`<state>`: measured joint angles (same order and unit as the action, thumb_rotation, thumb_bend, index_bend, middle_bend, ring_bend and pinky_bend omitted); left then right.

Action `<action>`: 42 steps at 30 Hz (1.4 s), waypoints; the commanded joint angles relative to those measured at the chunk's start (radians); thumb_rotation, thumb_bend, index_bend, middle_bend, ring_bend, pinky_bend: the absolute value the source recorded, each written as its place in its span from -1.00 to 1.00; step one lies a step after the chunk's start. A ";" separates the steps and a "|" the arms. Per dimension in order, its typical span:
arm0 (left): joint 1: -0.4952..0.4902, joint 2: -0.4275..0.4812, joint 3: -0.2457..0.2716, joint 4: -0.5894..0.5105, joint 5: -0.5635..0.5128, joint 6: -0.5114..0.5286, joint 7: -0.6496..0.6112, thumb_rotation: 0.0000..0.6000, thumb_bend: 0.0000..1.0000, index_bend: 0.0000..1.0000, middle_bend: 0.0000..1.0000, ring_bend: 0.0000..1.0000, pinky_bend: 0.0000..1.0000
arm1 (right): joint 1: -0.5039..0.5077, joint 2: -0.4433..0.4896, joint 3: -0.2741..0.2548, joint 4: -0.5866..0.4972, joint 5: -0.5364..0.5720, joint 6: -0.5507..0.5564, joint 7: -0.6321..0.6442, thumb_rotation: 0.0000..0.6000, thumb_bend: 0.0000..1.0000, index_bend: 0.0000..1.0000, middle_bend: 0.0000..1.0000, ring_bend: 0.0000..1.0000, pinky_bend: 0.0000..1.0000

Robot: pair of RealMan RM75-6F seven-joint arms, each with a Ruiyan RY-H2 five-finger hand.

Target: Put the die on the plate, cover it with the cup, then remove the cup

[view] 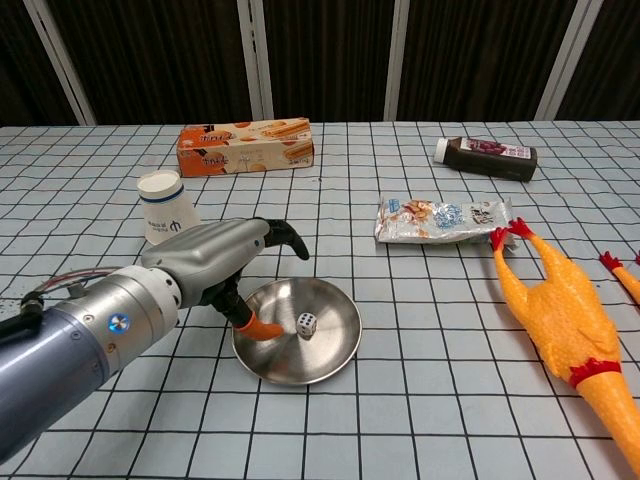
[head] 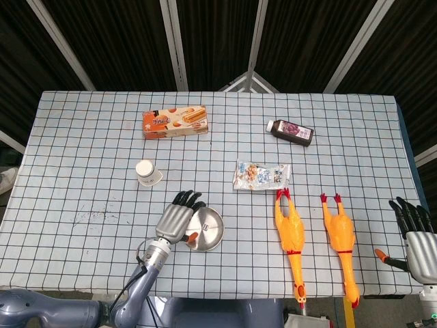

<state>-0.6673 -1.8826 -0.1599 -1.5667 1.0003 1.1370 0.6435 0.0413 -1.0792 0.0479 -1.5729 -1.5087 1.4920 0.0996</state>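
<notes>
Die (view: pixel 307 324) sits free inside plate (view: pixel 340 350), first step apparently done. Left hand (view: pixel 215 258) hovers over plate's left rim, fingers spread, gripping nothing, well placed to swing next toward cup (view: pixel 165 205), upside down just behind and left of plate. Right hand (head: pixel 414 231) waits far right of plate, fingers apart, empty.

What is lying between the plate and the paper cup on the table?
In the chest view, the left hand hovers between the plate and cup; its fingers reach over the rim.
</notes>
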 commanded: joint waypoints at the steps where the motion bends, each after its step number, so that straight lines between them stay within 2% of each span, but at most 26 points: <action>1: -0.005 0.046 -0.001 -0.045 -0.017 0.008 0.053 1.00 -0.56 -0.70 -0.95 -1.00 -1.00 | 0.000 0.001 0.001 0.001 0.002 -0.001 0.002 1.00 -0.83 -0.95 -0.95 -0.85 -1.00; 4: 0.001 0.098 -0.015 -0.108 0.001 0.046 0.070 1.00 -0.56 -0.70 -0.94 -1.00 -1.00 | 0.000 0.002 0.003 0.003 0.005 -0.001 0.007 1.00 -0.83 -0.95 -0.95 -0.85 -1.00; 10: 0.023 0.252 -0.086 -0.272 0.032 0.138 0.091 1.00 -0.56 -0.69 -0.91 -1.00 -1.00 | -0.006 0.008 0.000 -0.012 0.000 0.007 0.004 1.00 -0.83 -0.95 -0.95 -0.85 -1.00; 13: 0.028 0.298 -0.109 -0.305 0.026 0.159 0.106 1.00 -0.56 -0.67 -0.92 -1.00 -1.00 | -0.005 0.007 0.000 -0.014 0.000 0.006 -0.001 1.00 -0.83 -0.95 -0.95 -0.85 -1.00; 17: 0.035 0.400 -0.145 -0.365 -0.062 0.193 0.201 1.00 -0.56 -0.68 -0.91 -1.00 -1.00 | -0.005 0.007 0.000 -0.019 0.001 0.005 -0.010 1.00 -0.83 -0.95 -0.95 -0.85 -1.00; 22: 0.030 0.458 -0.174 -0.363 -0.178 0.213 0.264 1.00 -0.58 -0.69 -0.92 -1.00 -1.00 | -0.005 0.007 -0.002 -0.019 0.007 -0.004 -0.014 1.00 -0.83 -0.95 -0.95 -0.85 -1.00; 29: 0.006 0.441 -0.183 -0.266 -0.268 0.167 0.242 1.00 -0.60 -0.74 -0.98 -1.00 -1.00 | -0.004 0.005 -0.005 -0.023 0.009 -0.011 -0.026 1.00 -0.83 -0.95 -0.95 -0.85 -1.00; 35: -0.032 0.383 -0.188 -0.166 -0.301 0.135 0.221 1.00 -0.60 -0.88 -1.00 -1.00 -1.00 | 0.003 0.000 -0.004 -0.014 0.026 -0.035 -0.031 1.00 -0.83 -0.95 -0.95 -0.85 -1.00; 42: -0.079 0.316 -0.191 -0.065 -0.334 0.113 0.223 1.00 -0.60 -0.88 -1.00 -1.00 -1.00 | 0.011 -0.006 0.000 -0.003 0.047 -0.059 -0.036 1.00 -0.83 -0.95 -0.95 -0.85 -1.00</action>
<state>-0.7324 -1.5496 -0.3514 -1.6536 0.6773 1.2591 0.8651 0.0510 -1.0835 0.0471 -1.5773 -1.4638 1.4348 0.0643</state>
